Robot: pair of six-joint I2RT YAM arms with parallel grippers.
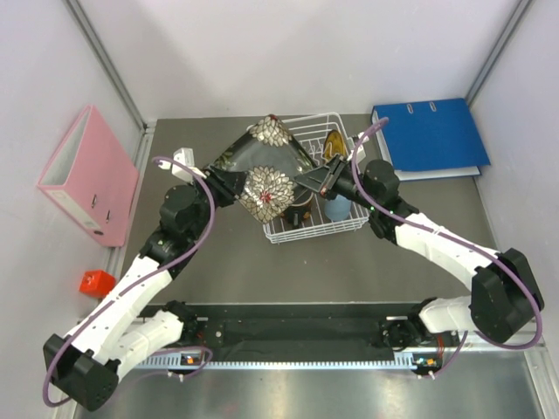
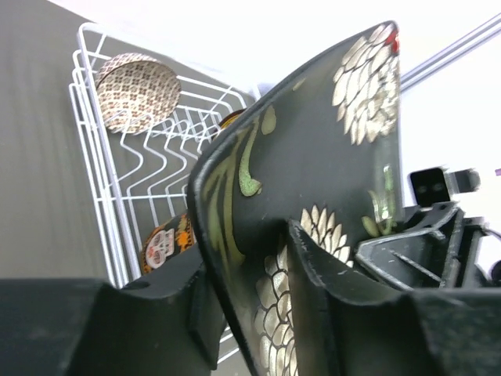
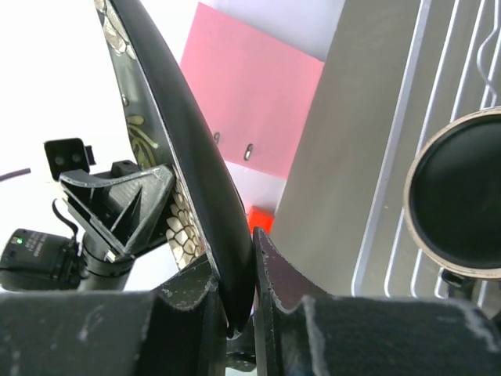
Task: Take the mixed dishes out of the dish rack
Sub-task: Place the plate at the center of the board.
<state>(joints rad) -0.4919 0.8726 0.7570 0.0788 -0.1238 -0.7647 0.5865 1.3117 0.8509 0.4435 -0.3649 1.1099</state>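
Observation:
The dark floral square plate (image 1: 262, 164) hangs tilted over the left end of the white wire dish rack (image 1: 349, 223), held from the right. My left gripper (image 1: 229, 185) is part open around its left edge, one finger at each face (image 2: 252, 313). My right gripper (image 1: 313, 180) pinches the opposite rim, jaws tight on the thin edge (image 3: 252, 244). The plate (image 2: 313, 157) fills the left wrist view, and its dark back (image 3: 188, 149) shows in the right wrist view. In the rack lie a cup speckled beige outside and light blue inside, a dark mug with orange pattern (image 2: 164, 244) and an amber plate (image 1: 334, 144).
A blue binder (image 1: 432, 135) lies at the back right beside the rack. A pink binder (image 1: 87, 175) stands against the left wall, with a small red object (image 1: 96, 281) below it. A round dish with a dark inside (image 3: 462, 207) sits by the rack wires.

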